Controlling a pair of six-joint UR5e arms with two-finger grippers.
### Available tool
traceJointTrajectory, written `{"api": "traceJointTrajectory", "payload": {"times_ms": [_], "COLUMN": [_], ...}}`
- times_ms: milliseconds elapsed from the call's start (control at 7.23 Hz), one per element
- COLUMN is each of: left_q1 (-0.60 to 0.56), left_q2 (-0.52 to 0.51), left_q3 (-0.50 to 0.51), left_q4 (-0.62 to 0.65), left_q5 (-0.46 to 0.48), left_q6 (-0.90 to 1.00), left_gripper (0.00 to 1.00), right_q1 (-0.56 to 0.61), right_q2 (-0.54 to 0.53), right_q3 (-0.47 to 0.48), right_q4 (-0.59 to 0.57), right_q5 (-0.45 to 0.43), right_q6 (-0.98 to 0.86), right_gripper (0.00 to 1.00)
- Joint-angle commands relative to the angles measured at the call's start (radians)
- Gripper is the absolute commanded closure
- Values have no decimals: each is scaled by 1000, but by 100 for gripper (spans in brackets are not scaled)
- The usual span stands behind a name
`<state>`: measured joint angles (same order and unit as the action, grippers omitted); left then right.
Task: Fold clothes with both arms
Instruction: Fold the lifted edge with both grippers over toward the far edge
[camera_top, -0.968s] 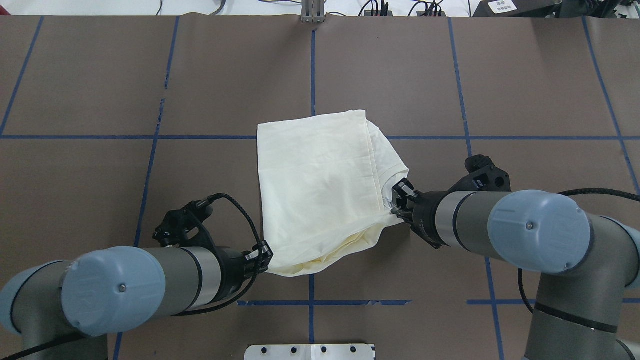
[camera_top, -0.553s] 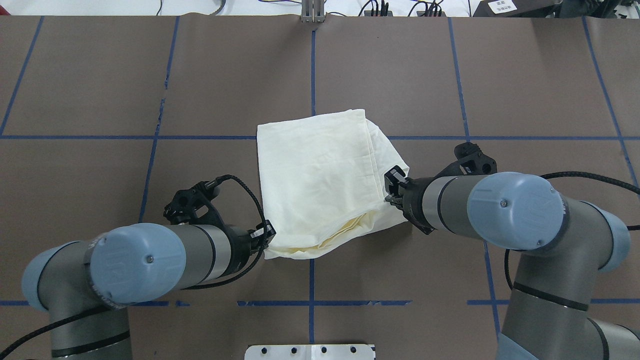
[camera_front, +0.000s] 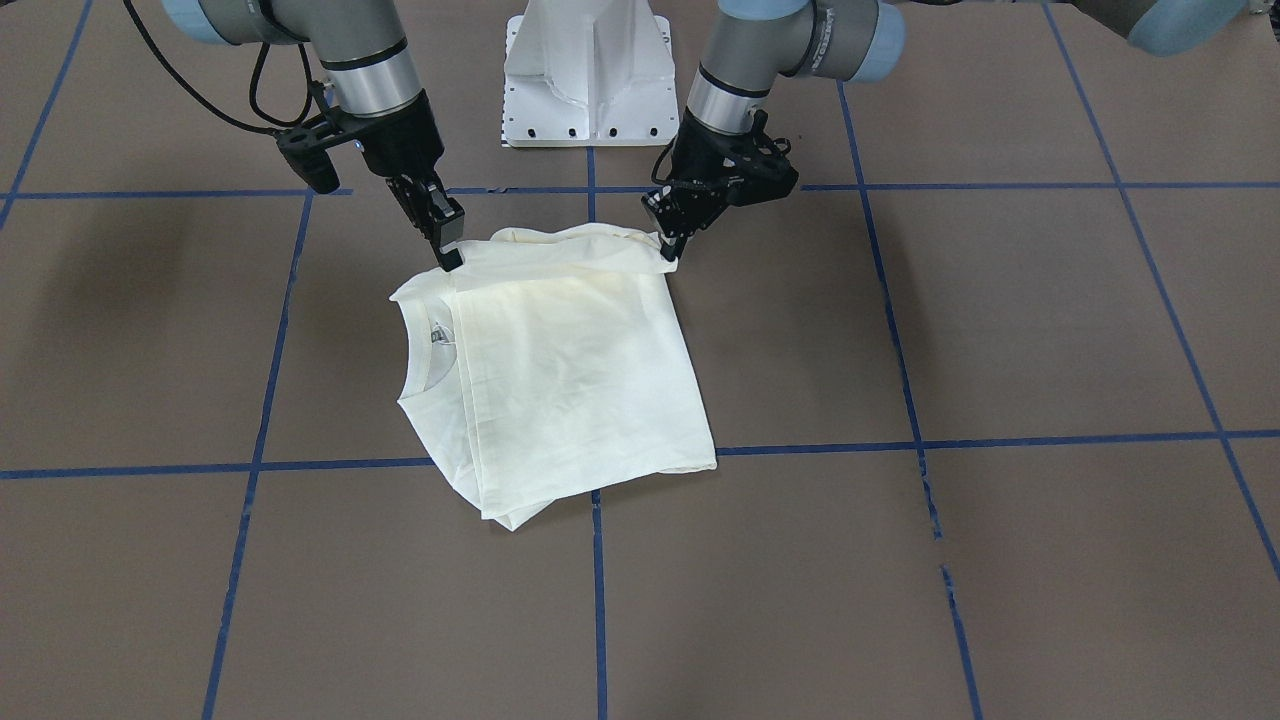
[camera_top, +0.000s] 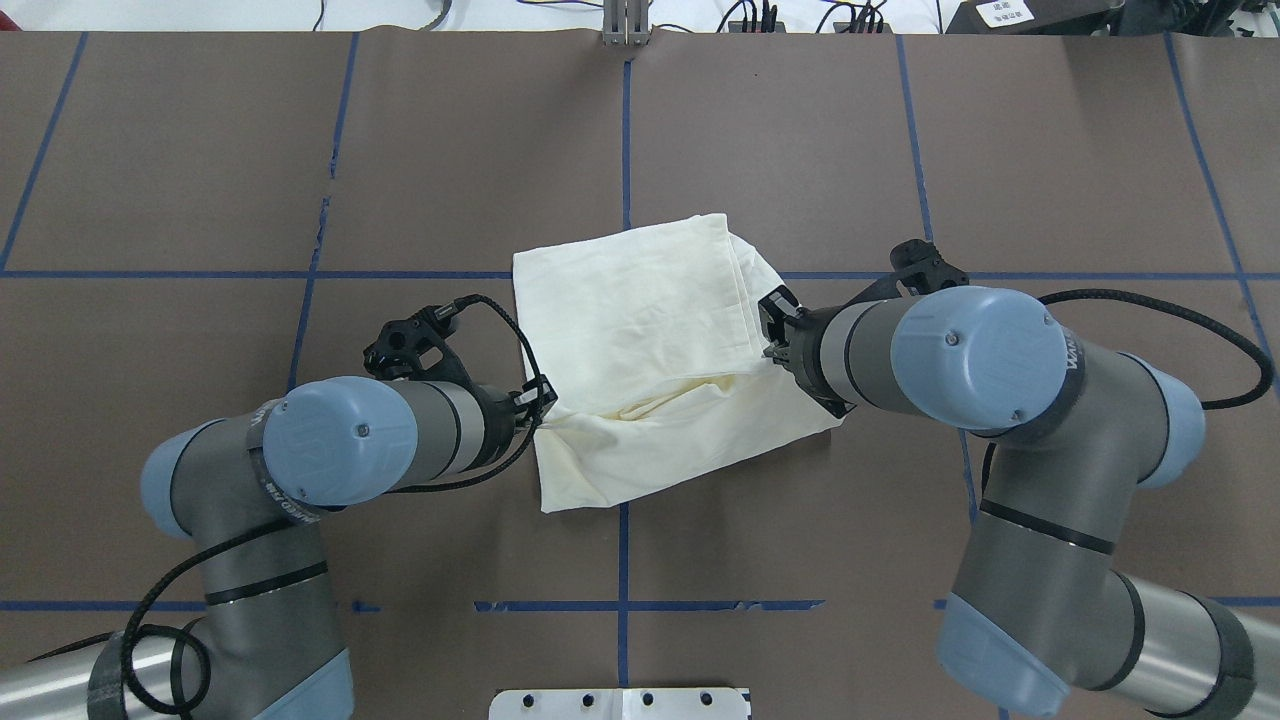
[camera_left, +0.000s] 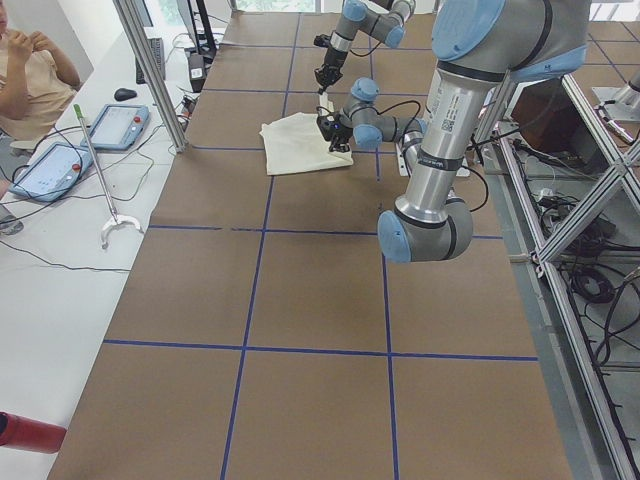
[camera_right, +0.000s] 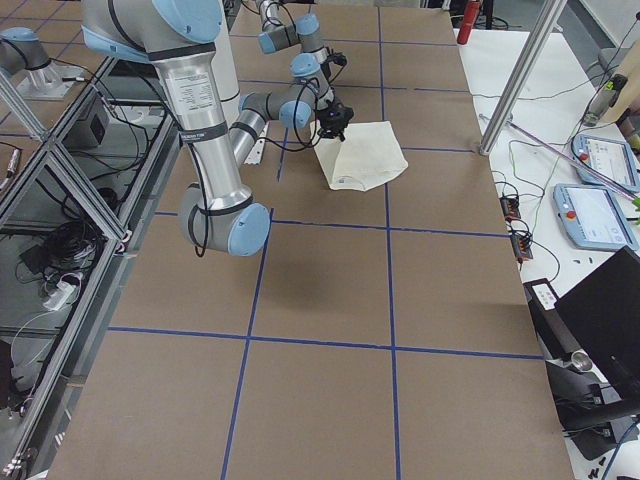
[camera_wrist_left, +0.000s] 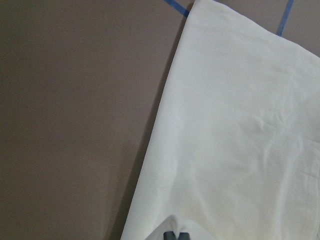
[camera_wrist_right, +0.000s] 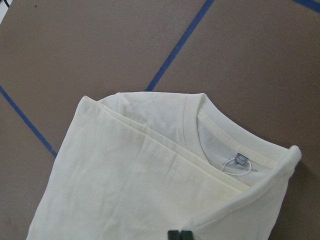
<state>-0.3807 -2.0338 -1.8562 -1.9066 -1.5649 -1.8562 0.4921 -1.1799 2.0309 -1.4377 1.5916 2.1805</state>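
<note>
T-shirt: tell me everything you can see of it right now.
The T-shirt is cream-white, thin, lightly creased fabric, folded into a rough rectangle, plain side up; no print shows. It lies on the brown table, across blue tape lines. Its ribbed collar and small grey neck label peek out on the robot's right side. The left gripper and right gripper each pinch a corner of its near edge, which looks lifted off the surface.
</note>
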Motion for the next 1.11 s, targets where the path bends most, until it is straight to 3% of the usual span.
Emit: {"api": "traceJointTrajectory", "payload": {"times_ms": [0,553,968], "left_q1": [-23,-87,-119], "left_q2": [-23,-77,-118], "left_q3": [89,226,285], "left_q4": [-48,-159,-233], "left_q5": [2,2,0], "left_q6": [32,92,97], "left_gripper": [100,100,100], "right_q1": [29,115,184], "right_q2": [57,141,164], "right_q3": [-98,-309,-360], "right_q4": [3,116,123], "right_q5": [13,108,172], "right_q6": [-7,-42,-91], "right_gripper": [100,100,100]}}
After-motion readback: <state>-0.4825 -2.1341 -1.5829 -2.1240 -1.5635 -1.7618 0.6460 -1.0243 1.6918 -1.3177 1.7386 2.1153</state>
